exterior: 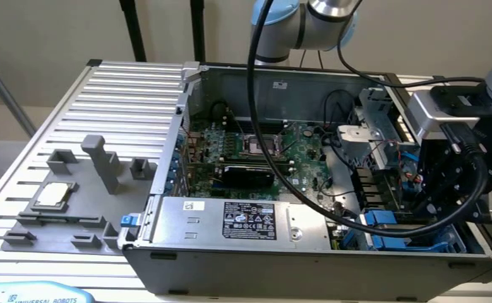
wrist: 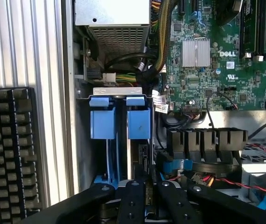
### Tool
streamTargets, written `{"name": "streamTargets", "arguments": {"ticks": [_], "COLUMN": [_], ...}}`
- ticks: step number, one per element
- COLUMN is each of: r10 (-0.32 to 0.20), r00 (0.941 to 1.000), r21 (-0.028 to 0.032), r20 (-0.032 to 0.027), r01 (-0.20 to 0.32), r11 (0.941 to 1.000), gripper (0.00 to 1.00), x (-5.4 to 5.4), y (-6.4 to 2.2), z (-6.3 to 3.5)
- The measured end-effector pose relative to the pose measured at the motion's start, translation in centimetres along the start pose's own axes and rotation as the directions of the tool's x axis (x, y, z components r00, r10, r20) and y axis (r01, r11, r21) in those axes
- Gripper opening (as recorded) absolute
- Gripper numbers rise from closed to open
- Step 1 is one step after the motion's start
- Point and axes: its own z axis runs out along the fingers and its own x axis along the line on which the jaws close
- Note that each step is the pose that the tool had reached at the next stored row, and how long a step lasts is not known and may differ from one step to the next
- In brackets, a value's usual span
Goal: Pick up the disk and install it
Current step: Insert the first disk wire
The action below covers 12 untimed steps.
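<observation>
The gripper (wrist: pixel 146 198) hangs low inside the open computer case (exterior: pixel 254 249), over the drive bay at the exterior view's right. Its black fingers (wrist: pixel 132 200) stand close together, pinching the thin edge of the disk (wrist: pixel 144 158) between them. The disk runs away from the jaws, down into the bay; its label is hidden. Two blue carrier tabs (wrist: pixel 120 119) lie just beyond. The gripper blocks only the far edge of the bay in the exterior view.
</observation>
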Motion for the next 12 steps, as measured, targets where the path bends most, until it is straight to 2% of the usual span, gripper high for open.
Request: {"name": "streamTargets", "arguments": {"ticks": [5,12], "r10": [0.001,0.002], "r00": [1.0000,0.9999], "r21": [0.0005,0.0005], "r20": [-0.0098,-0.0116], "r01": [-0.001,-0.002], "r11": [1.0000,1.0000], "gripper": [0.16,0.16], "x": [-0.02,-0.18], "y": [0.00,0.01], "z": [0.02,0.02]}}
